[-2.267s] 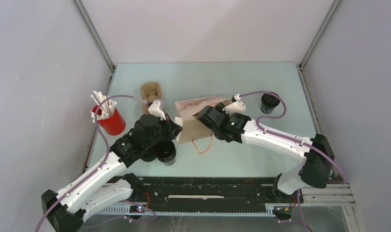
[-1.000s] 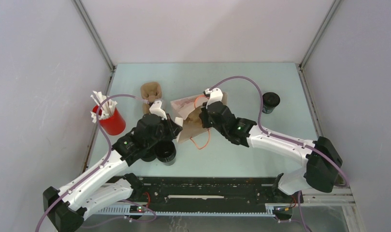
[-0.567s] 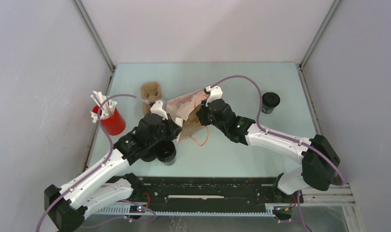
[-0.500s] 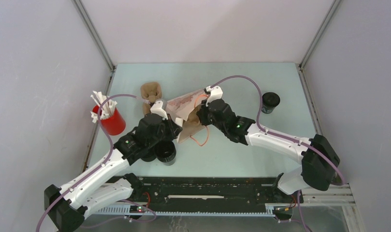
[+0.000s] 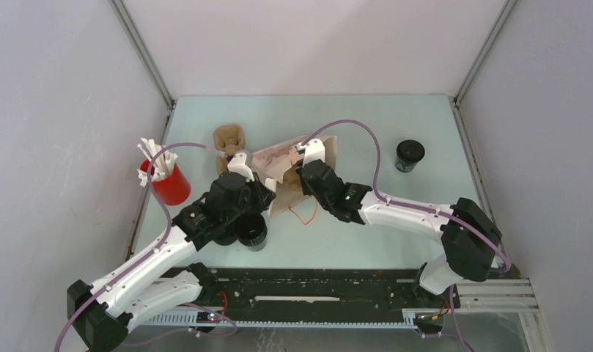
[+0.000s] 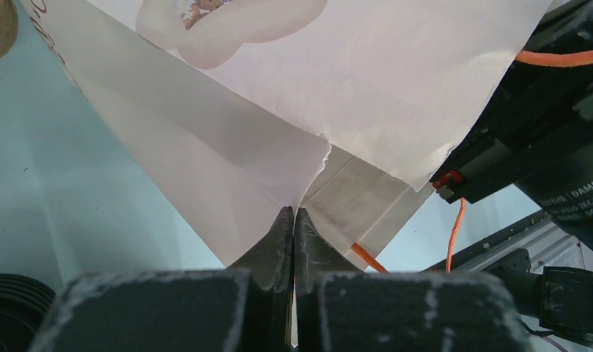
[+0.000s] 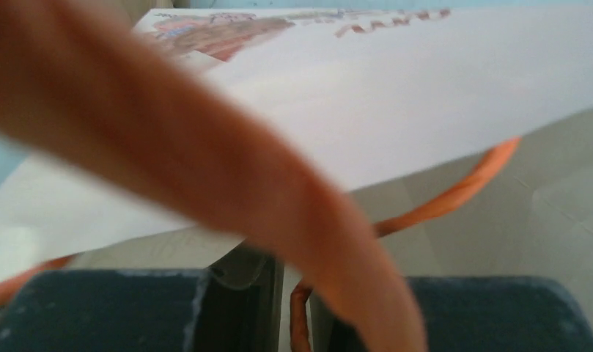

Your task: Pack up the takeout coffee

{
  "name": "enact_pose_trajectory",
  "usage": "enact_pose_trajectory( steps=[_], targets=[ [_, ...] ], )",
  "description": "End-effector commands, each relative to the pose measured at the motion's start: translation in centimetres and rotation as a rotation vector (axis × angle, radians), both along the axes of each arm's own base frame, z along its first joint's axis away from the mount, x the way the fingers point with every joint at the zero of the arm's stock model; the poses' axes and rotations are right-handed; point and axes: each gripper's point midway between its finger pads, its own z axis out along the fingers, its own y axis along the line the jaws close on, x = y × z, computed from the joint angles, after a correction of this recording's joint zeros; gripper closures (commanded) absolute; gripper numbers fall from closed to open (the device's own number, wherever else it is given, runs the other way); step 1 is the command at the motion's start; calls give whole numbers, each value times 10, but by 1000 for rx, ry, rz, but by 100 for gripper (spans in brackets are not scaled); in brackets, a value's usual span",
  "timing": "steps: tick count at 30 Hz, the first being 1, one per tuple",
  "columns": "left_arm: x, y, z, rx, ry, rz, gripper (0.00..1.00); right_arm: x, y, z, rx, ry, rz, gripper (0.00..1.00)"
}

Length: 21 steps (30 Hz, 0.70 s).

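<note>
From the top I see one takeout coffee (image 5: 410, 155) standing far right, well apart from the paper bag (image 5: 278, 158). In the left wrist view, my left gripper (image 6: 294, 214) is pinched tight on the bag's edge. In the right wrist view, my right gripper (image 7: 295, 293) is narrowly parted around the orange handle (image 7: 205, 169).

- A pale mint-green table (image 5: 366, 117), seen from above, fills the middle.
- Plain white walls close it in: back wall (image 5: 315, 44), left wall (image 5: 59, 110), right wall (image 5: 542, 110).
- Thin grey metal posts (image 5: 141, 51) rise at both back corners.
- A black rail (image 5: 315, 290) runs along the near edge.
- The light is soft and even, with faint shadows.
</note>
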Motion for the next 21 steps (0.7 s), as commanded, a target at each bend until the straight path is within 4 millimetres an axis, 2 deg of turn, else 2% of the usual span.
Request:
enact_pose_trajectory(
  steps=[1,4,5,9,11,17,21],
  targets=[
    [4,-5,30,-55,-54,3,100,11,15,43,-9,-177,9,76],
    [4,-4,31,-54,-56,7,100,15,15,47,-22,-211,2,74],
    [4,-4,31,-53,-57,7,100,20,11,48,-37,-228,-27,70],
    [4,-5,28,-51,-51,6,100,34,-15,52,-99,-304,-226,36],
    [4,-6,29,-52,-49,2,100,32,-23,54,-136,-308,-271,29],
    [4,-4,29,-46,-54,5,100,-10,-16,48,-150,-200,-132,30],
    [4,-4,27,-51,-49,8,100,-21,-19,45,-2,-59,-124,32]
  ],
)
